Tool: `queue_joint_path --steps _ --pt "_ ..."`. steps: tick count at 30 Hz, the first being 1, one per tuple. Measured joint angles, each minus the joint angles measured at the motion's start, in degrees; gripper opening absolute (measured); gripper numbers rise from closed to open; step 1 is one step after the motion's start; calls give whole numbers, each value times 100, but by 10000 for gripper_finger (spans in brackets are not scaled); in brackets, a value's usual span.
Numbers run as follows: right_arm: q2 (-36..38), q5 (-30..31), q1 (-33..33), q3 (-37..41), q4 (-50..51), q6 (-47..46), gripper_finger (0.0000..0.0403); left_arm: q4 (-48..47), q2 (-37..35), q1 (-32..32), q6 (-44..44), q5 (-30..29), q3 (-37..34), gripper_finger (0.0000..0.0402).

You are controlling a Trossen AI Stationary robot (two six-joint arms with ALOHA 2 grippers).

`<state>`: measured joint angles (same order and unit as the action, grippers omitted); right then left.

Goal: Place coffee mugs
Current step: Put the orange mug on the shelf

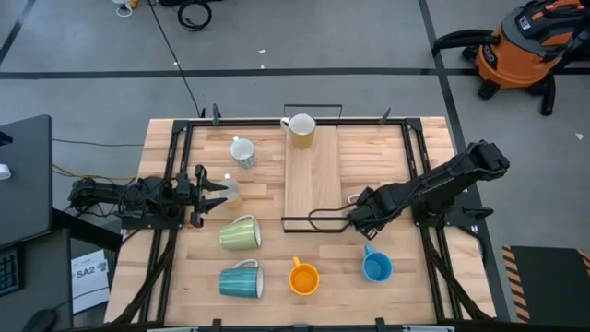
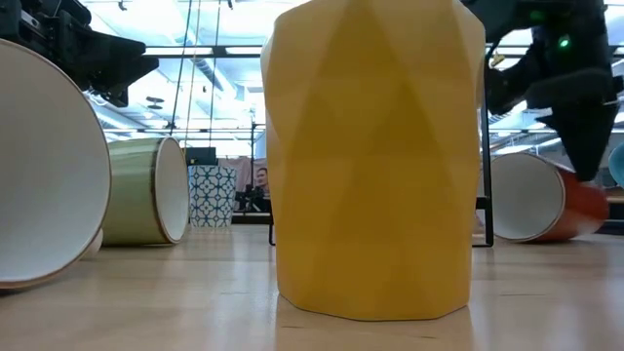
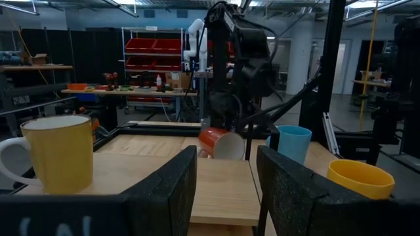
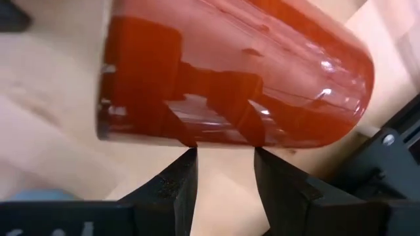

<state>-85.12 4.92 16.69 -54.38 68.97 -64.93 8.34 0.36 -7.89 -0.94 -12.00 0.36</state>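
Mugs, high view: tan-yellow mug (image 1: 301,129) upright at far end of board (image 1: 311,180), likely already placed; green (image 1: 240,233), teal (image 1: 241,280), orange (image 1: 303,278), blue (image 1: 376,267) wait on worktop (image 1: 406,286). Left gripper (image 1: 218,191) idle, jaws apart. Right wrist view: right gripper (image 4: 225,174) jaws apart, just short of red mug (image 4: 230,82) lying on its side, prob. lining up grasp.

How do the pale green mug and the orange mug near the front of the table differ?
The pale green ceramic mug lies on its side, its white inside facing sideways; the orange ceramic mug stands upright with its mouth up. The green one is rounded with a white interior, while the orange one is faceted and orange inside. The green one looks slightly larger. Both rest on the wooden table, off the tray, with neither end effector touching them.
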Motion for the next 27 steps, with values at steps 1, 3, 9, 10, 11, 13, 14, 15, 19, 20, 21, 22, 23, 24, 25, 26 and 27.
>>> queue_joint_path --steps 1,3,9,10,11,13,14,15,19,20,21,22,23,24,25,26,27 --pt "0 108 -42 9 -7 0 155 0 0 -1 0 1 0 167" --pt "-1 326 -134 19 2 0 155 0 0 -1 -20 1 0 167" --pt "-2 1156 -497 19 96 92 155 0 0 1 -294 1 0 167" --pt "-2 1264 -574 19 131 129 155 0 0 0 -295 1 0 167" --pt "-2 1361 -655 19 155 176 155 0 0 1 -294 -1 0 167" --pt "-4 1521 -837 19 229 214 155 -1 0 -1 -296 1 0 167" --pt "-4 1589 -924 19 290 214 155 0 0 -1 -296 -1 0 167" --pt "-3 1639 -1012 19 347 219 155 0 0 -1 -294 -1 0 167" --pt "29 1596 -1328 19 514 598 155 0 0 0 -296 1 0 167" --pt "70 1517 -1384 19 528 723 155 0 0 1 -295 1 0 167" --pt "128 1442 -1431 17 542 815 155 0 0 -1 -294 1 0 167" --pt "188 1361 -1465 -3 562 869 155 0 0 -1 -296 1 0 167" --pt "264 1304 -1485 -36 566 921 155 0 0 1 -294 0 0 167" --pt "359 1274 -1495 -91 557 943 155 0 0 -1 -294 -1 0 167" --pt "458 1271 -1497 -165 553 946 155 0 0 0 -296 1 0 167" --pt "562 1270 -1488 -228 544 939 155 0 0 0 -296 0 0 167" --pt "658 1256 -1467 -305 542 916 155 0 0 -1 -296 -1 0 167"
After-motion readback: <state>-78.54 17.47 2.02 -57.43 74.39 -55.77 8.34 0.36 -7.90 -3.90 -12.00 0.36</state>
